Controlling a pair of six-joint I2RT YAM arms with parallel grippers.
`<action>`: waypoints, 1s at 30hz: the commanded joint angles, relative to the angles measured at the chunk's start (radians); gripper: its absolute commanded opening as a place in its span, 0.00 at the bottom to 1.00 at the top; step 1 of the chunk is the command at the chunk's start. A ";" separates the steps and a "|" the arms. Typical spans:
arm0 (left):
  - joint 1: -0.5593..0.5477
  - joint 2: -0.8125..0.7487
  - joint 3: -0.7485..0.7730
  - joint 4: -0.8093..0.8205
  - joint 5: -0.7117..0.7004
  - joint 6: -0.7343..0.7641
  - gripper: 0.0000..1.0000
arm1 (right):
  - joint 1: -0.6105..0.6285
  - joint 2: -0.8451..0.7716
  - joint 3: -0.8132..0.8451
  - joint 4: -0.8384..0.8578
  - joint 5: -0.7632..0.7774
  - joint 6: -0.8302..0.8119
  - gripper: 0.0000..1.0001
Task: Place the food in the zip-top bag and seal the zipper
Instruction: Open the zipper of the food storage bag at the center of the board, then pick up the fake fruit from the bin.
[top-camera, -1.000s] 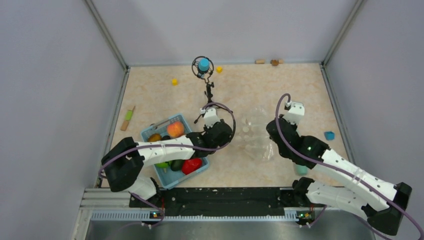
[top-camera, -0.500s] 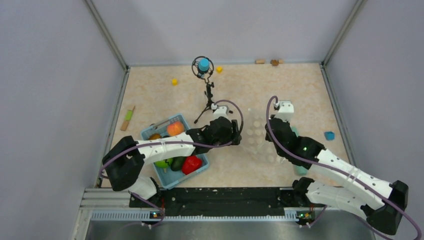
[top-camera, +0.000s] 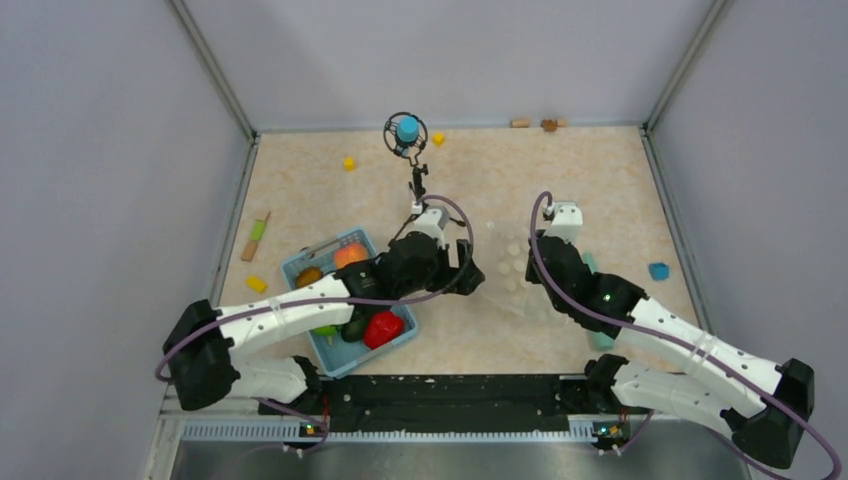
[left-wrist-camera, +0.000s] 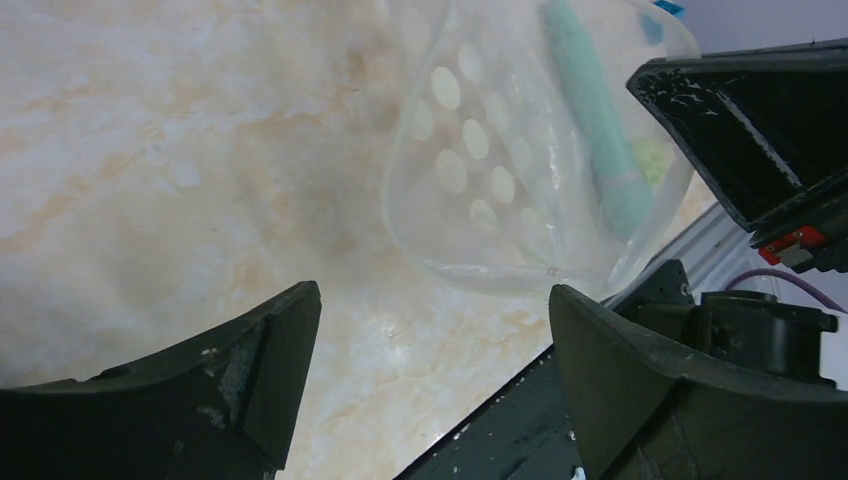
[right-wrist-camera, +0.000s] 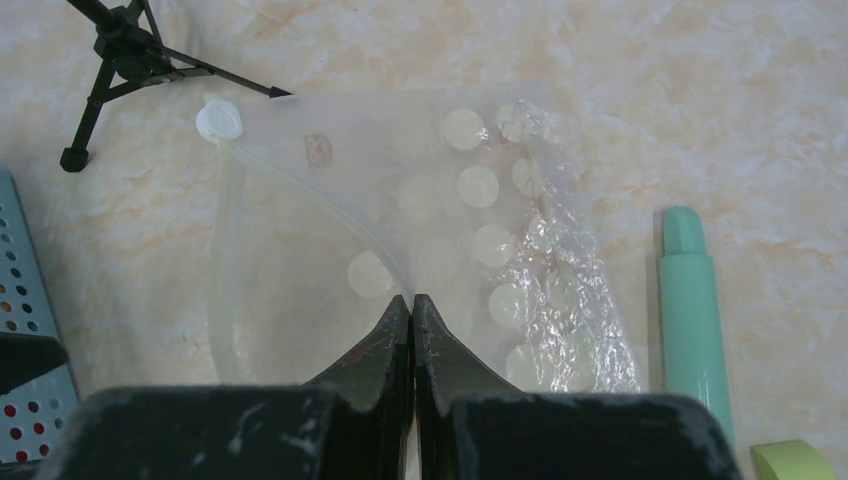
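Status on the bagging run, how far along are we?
Done: nothing bagged; the food sits in the blue basket. In hand: right gripper pinches the zip-top bag at its mouth, zipper parted; left gripper is open and empty beside it. Left: load every piece, then seal.

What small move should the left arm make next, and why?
Probably ease the open left gripper away from the bag, toward the food in the basket. The right gripper is shut on one lip at the zipper, the mouth gapes wide, and the food lies in the basket, so the bag seems open enough to load.
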 joint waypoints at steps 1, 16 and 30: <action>0.002 -0.143 -0.026 -0.176 -0.195 -0.014 0.90 | -0.011 0.002 -0.005 0.035 -0.022 0.004 0.00; 0.003 -0.354 -0.035 -1.086 -0.737 -0.681 0.97 | -0.012 0.016 -0.006 0.033 -0.024 -0.004 0.00; 0.025 -0.422 -0.129 -1.265 -0.759 -0.934 0.97 | -0.011 0.093 0.009 0.027 -0.009 -0.009 0.00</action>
